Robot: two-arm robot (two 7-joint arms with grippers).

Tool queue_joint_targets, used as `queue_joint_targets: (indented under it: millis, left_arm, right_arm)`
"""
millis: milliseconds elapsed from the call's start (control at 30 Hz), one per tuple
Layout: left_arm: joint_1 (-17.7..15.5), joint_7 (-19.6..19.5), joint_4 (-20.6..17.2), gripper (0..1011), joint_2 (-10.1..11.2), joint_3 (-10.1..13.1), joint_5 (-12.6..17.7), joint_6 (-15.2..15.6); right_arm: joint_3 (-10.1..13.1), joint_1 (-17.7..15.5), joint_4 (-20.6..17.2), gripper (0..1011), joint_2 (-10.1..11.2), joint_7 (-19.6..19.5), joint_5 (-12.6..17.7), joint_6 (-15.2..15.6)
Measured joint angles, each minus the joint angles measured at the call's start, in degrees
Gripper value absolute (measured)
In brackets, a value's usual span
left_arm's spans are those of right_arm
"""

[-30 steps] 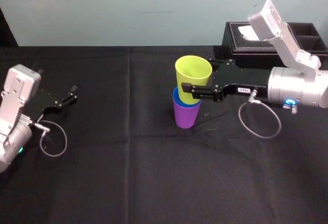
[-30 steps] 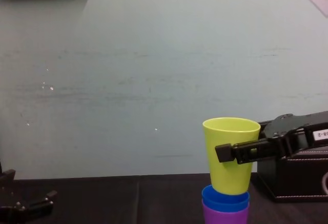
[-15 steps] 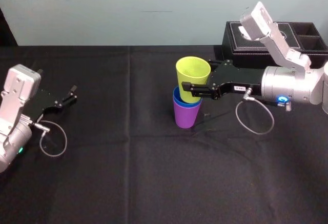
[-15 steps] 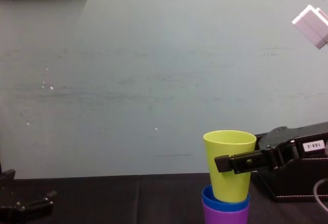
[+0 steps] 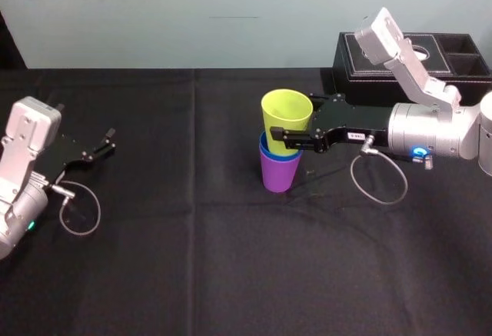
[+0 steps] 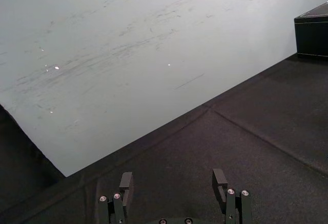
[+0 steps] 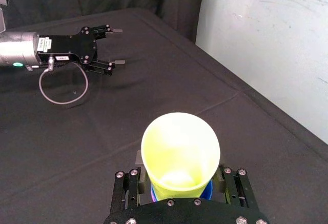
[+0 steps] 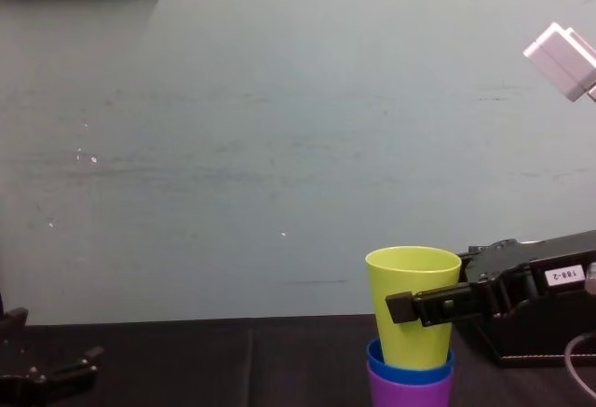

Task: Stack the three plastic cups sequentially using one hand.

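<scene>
The purple cup (image 5: 279,174) stands upright at the middle of the black table with the blue cup (image 5: 264,150) nested in it. My right gripper (image 5: 293,121), labelled 188-2, is shut on the yellow-green cup (image 5: 286,111), one finger on each side of its wall. This cup's base sits inside the blue cup's rim, tilted slightly. From the chest, the yellow-green cup (image 8: 413,295) rises out of the blue cup (image 8: 410,371) and the purple cup (image 8: 410,392), with a finger (image 8: 402,307) across its front. In the right wrist view the yellow-green cup (image 7: 180,147) sits between both fingers (image 7: 125,182).
A black tissue box (image 5: 369,67) stands behind the right arm at the back right. My left gripper (image 5: 108,141) is held open and idle above the table at the far left, also seen as the left gripper (image 6: 172,180) and left gripper (image 7: 116,46).
The right gripper has lowered the yellow-green cup a little deeper into the blue cup and shifted slightly left. The left arm has not moved.
</scene>
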Motion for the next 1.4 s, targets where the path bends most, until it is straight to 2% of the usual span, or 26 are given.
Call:
queue_joint_targets:
  millis: [767,867,1000,1133,1400]
  left_arm:
    - [0.0,0.0,0.0,1011,0.0,0.0,0.0,0.0]
    - [0.0,0.0,0.0,1011,0.0,0.0,0.0,0.0]
    - [0.0,0.0,0.0,1011,0.0,0.0,0.0,0.0]
    - [0.0,0.0,0.0,1011,0.0,0.0,0.0,0.0]
    - [0.0,0.0,0.0,1011,0.0,0.0,0.0,0.0]
  right_arm:
    - [-0.04,0.04,0.24,735,-0.15,0.06,-0.22,-0.1]
    - [-0.03,0.04,0.23,773,-0.14,0.06,-0.22,-0.1]
    - [-0.02,0.02,0.2,908,-0.12,0.06,-0.2,-0.1]
    - [-0.02,0.02,0.17,993,-0.11,0.06,-0.18,-0.08]
    - [-0.02,0.02,0.16,1004,-0.1,0.06,-0.15,-0.05]
